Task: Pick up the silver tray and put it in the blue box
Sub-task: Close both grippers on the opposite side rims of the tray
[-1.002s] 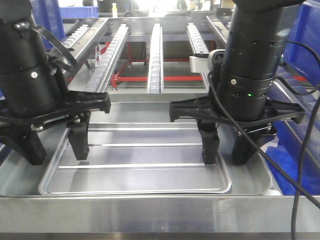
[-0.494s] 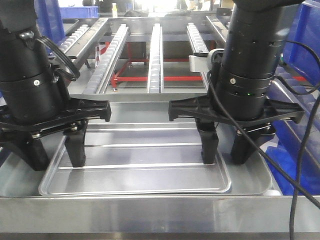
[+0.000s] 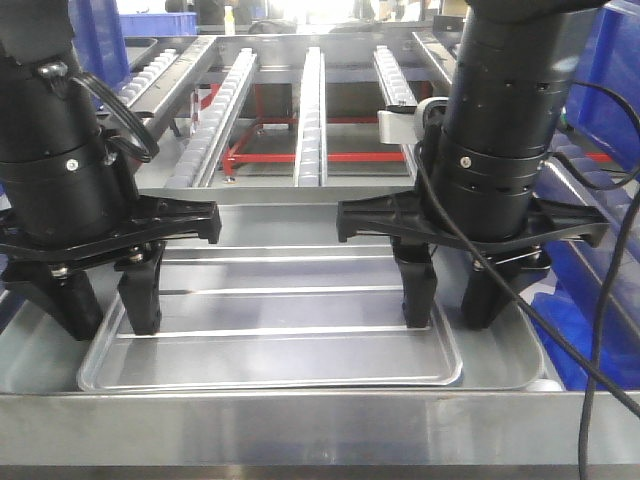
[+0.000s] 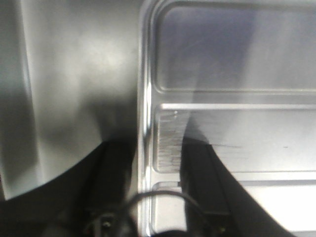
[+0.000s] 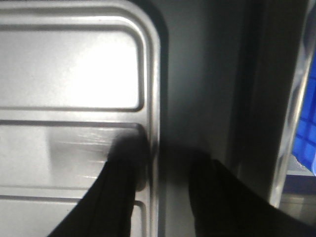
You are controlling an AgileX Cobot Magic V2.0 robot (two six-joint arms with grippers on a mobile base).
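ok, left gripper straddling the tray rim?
Yes, on the silver tray, the left gripper has one finger each side of the rim.

Both wrist views are blurred and crop the silver tray (image 4: 232,133); finger contact with its rim cannot be told; the blue box (image 3: 612,90) runs off the front view's right edge.

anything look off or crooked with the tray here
Nothing stands out. The silver tray lies flat and square in the larger pan, and the left gripper and right gripper each straddle an end rim, open.
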